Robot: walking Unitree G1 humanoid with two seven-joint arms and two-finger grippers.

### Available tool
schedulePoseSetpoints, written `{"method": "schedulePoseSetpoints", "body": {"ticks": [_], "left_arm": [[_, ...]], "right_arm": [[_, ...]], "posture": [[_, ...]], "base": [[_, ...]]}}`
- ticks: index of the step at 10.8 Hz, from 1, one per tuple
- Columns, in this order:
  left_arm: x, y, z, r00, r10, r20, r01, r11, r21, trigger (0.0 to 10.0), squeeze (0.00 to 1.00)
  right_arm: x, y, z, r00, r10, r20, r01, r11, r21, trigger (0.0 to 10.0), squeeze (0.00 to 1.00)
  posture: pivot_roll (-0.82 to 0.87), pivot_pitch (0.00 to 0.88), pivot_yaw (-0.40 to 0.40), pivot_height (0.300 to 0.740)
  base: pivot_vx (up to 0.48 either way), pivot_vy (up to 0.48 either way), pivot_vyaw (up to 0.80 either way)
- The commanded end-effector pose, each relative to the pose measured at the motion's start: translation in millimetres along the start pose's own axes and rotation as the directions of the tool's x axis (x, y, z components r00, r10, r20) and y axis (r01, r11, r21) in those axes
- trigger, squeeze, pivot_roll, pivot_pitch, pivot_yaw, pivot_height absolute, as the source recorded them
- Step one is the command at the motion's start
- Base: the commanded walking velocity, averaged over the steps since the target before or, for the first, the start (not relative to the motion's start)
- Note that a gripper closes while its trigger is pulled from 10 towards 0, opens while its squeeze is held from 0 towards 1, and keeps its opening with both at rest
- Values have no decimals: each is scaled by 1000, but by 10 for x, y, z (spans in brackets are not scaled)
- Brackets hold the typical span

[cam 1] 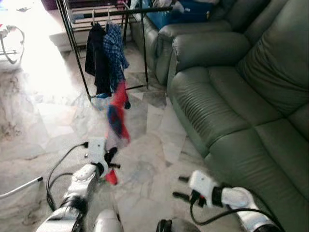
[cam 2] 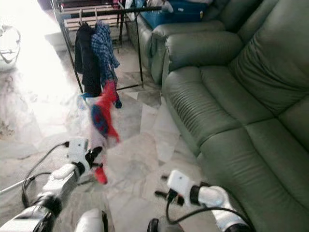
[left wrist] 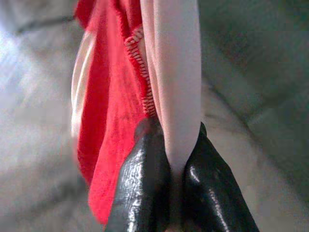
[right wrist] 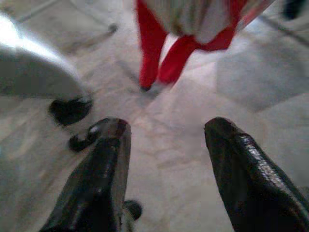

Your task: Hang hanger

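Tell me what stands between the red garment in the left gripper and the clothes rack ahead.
Nothing visible does. The left gripper is shut on the red garment, and open marble floor runs to the clothes rack. The dark jacket and plaid shirt already hang there; the sofa lies to the right.

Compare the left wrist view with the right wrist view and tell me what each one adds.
Left wrist view: the left gripper, jaws shut on the red garment and a pale strip of fabric, close enough to see the stitching. Right wrist view: the right gripper with jaws open and holding nothing, and part of the robot's base. Both share the red garment hanging above the marble floor.
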State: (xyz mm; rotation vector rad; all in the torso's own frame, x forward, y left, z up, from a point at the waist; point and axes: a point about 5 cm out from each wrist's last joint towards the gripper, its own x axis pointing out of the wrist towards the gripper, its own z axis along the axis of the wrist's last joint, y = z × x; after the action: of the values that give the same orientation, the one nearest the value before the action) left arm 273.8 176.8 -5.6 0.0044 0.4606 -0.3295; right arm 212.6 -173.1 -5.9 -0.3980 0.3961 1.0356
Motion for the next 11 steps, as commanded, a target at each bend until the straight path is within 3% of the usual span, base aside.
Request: {"method": "schedulePoseSetpoints", "body": {"ticks": [1,2,3,5,7,8,10,11], "left_arm": [[-10,-56,75,994,-104,33,100,989,107,10000,0],[-102,-71,-5,970,-240,-26,241,956,170,10000,0],[-203,-86,-108,930,-350,-113,367,898,244,10000,0],[-299,-90,-237,889,-414,-196,455,844,284,10000,0],[-314,-147,-211,860,-464,-214,511,787,345,10000,0],[-309,-217,-195,812,-520,-265,583,708,397,10000,0],[-329,-288,-254,750,-562,-349,660,608,441,10000,0],[-329,-316,-235,744,-576,-340,666,593,453,10000,0]], "right_arm": [[-75,-123,32,998,-53,20,54,998,-16,10000,1000],[-167,-237,50,998,-68,7,68,996,-52,10000,1000],[-225,-328,105,998,-61,8,61,994,-89,10000,1000],[-239,-411,212,999,-31,17,34,988,-151,10000,1000],[-237,-497,353,999,-7,47,17,978,-210,10000,1000],[-257,-615,490,997,63,36,-53,971,-234,10000,1000],[-245,-786,661,990,141,0,-135,949,-284,10000,1000],[-231,-847,695,987,157,-36,-160,936,-312,10000,1000]], "posture": [[-28,47,-50,740],[-30,47,-50,740],[-27,49,-49,740],[-28,45,-47,740],[-30,47,-50,740],[-31,51,-53,740],[-31,50,-58,740],[-30,50,-58,740]], "base": [[0,0,0],[0,0,0],[0,0,0],[0,0,0],[0,0,0],[0,0,0],[0,0,0],[0,0,0]]}}
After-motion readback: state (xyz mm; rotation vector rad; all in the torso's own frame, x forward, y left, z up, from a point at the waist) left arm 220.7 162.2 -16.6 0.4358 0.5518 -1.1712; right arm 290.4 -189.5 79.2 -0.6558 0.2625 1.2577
